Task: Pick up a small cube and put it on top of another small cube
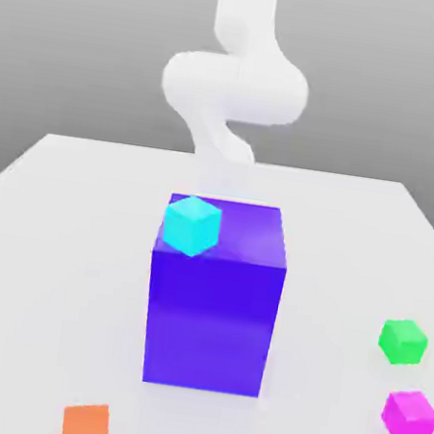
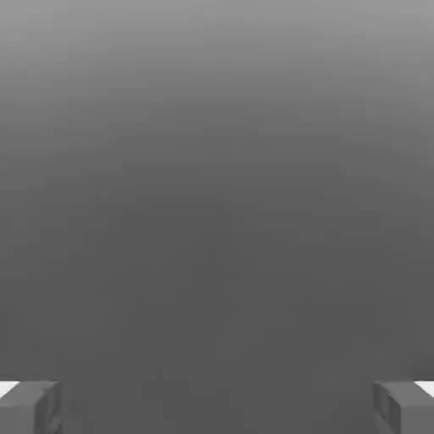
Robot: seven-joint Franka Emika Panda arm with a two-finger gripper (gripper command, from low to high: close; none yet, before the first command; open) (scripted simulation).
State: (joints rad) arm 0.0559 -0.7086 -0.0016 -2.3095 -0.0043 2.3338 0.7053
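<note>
A white table (image 1: 53, 237) is stretching across the exterior view, its far edge running straight below a plain grey background and its side edges slanting outward toward the camera. A big blue-purple block (image 1: 213, 308) is standing upright near the middle of the table, and a small cyan cube (image 1: 191, 225) is sitting on the block's top, at the corner nearest the camera on the exterior view's left. Behind the block, the white robot arm (image 1: 235, 83) is rising and curving above the table's far half. The pink cube (image 1: 409, 417) is resting on the table near the edge on the exterior view's right, close to the camera, and the green cube (image 1: 403, 341) is sitting just behind it, a little farther from the camera, the two near each other but apart. Both are lying well apart from the block, with bare table between. An orange cube (image 1: 86, 425) is resting on the table toward the exterior view's left, closest to the camera. In the hand view, the gripper (image 2: 217, 407) is showing two grey fingertips (image 2: 30, 405) spread wide at opposite sides of the picture, with nothing between them and only plain grey beyond. No writing, labels or brand marks are appearing on anything.
</note>
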